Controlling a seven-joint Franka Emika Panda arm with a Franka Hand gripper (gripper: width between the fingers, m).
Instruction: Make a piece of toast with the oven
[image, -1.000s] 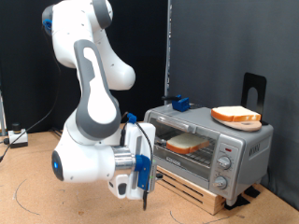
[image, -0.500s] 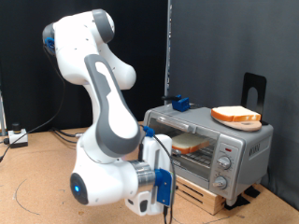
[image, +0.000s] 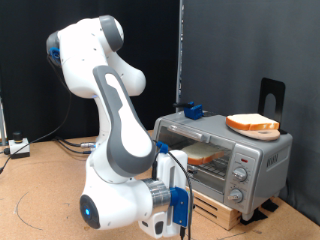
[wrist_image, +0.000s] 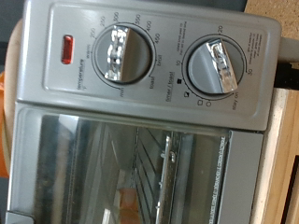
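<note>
The silver oven (image: 215, 129) stands on a wooden pallet at the exterior view's right, and its glass door looks shut. One piece of toast (image: 204, 153) lies on the rack inside, seen through the glass. A second slice (image: 252, 123) lies on the oven's top. My gripper (image: 179, 212) hangs low in front of the door, at the exterior view's left of the knobs (image: 240, 176). The wrist view shows the oven's panel (wrist_image: 168, 93) close up, with two knobs (wrist_image: 124, 54), a red light (wrist_image: 67, 49) and the glass door (wrist_image: 112, 168). No fingers show there.
The wooden pallet (image: 218, 208) lifts the oven off the brown table. A small blue object (image: 190, 110) sits at the oven's back edge and a black stand (image: 272, 95) rises behind it. Cables lie at the exterior view's far left (image: 18, 147).
The arm has swung towards the exterior view's right and lower, bringing the hand closer to the oven's front. The oven and both slices have not moved.
</note>
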